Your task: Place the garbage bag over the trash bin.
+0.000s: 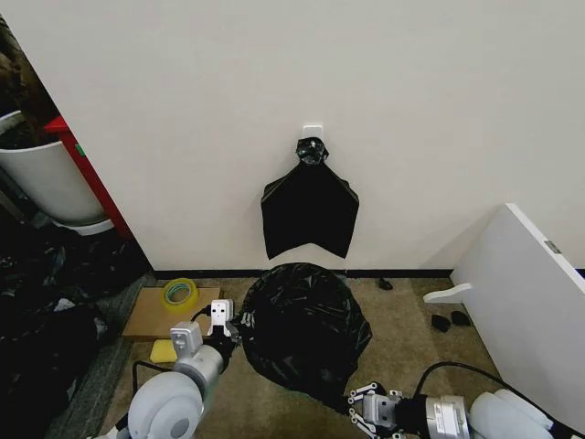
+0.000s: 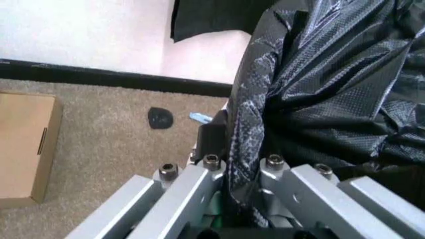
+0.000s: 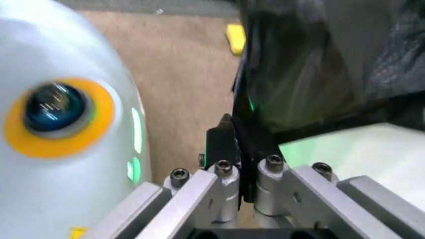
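Cardboard box: flat on the carpet at far left, a roll of yellow tape on top, a yellow sponge at its near edge.
Left gripper: low beside the bag's left flank; in the left wrist view its fingers are pressed together on a fold of black film.
Garbage bag: centre of the floor below the wall, draped as a glossy dome over the trash bin, of which a pale, green-tinted patch shows under the film in the right wrist view.
Handling: the film looks very light, limp and slippery; likely to tear or slide out of a loose pinch, so a bunched fold near the hem is the safer hold.
Bag relative to the pincers: stretched between the two, each holding an opposite side of its lower edge.
Bundle of bags: hangs from a wall hook above, well apart.
Right gripper: at the bag's near-right hem, clamped tight on the film.
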